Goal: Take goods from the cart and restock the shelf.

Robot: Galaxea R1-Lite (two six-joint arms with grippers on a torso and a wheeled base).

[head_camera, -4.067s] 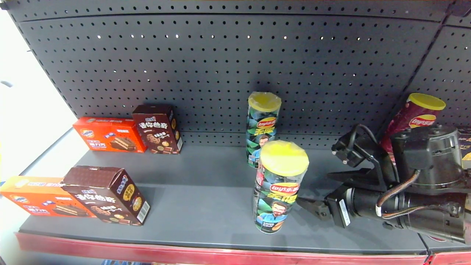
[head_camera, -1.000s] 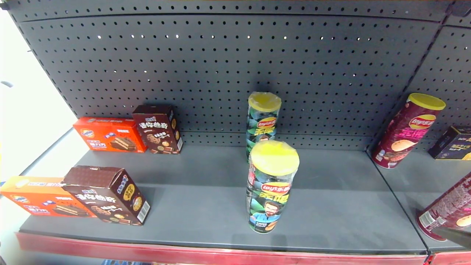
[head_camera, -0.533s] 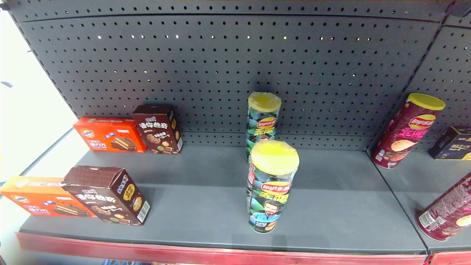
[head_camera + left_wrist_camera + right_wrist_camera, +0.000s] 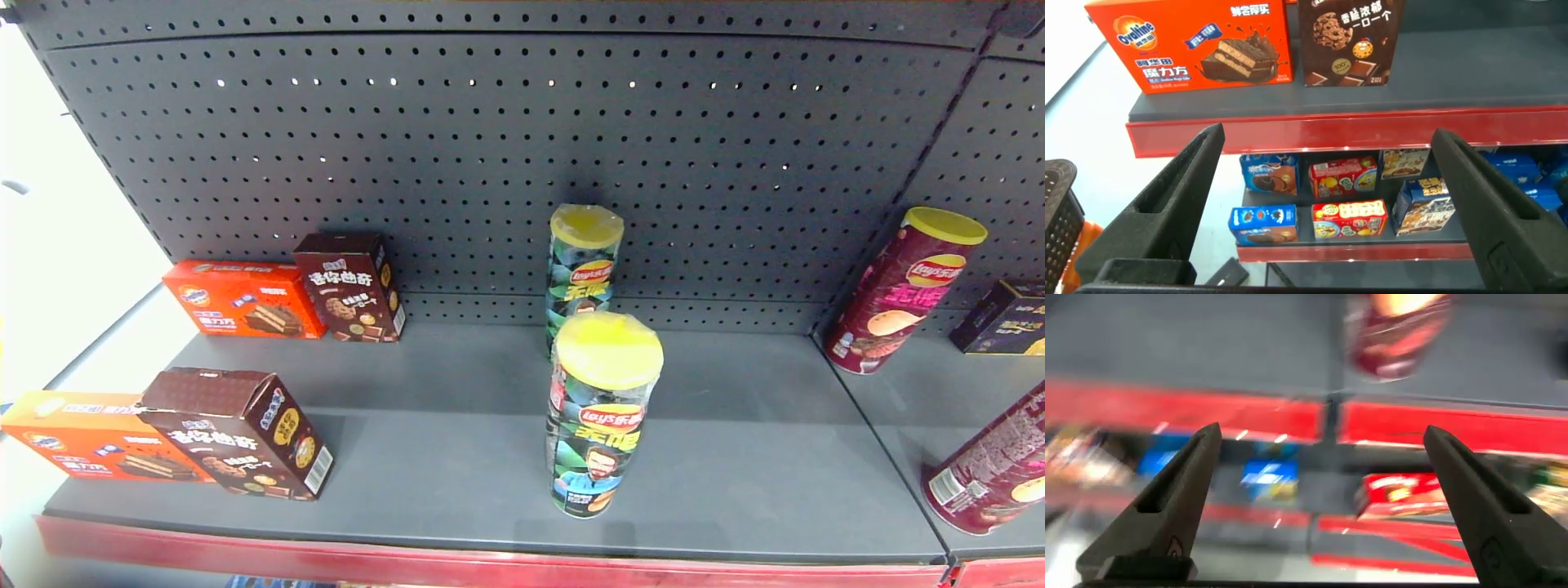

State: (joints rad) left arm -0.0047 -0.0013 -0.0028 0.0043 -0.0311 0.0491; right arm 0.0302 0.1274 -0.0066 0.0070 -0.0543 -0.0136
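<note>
Grey shelf (image 4: pixel 735 457), upright yellow-lidded green chip can (image 4: pixel 602 416); left gripper (image 4: pixel 1327 131), right gripper (image 4: pixel 1321 429) both wide, empty.

Yellow-lidded green chip can (image 4: pixel 602 416) upright on grey shelf (image 4: pixel 735 457), front-centre

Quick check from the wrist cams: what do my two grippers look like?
The left gripper and the right gripper match: each has two matte black, wedge-shaped fingers tapering toward the tips, with recessed slots along them and small round embossed marks near the base.
</note>
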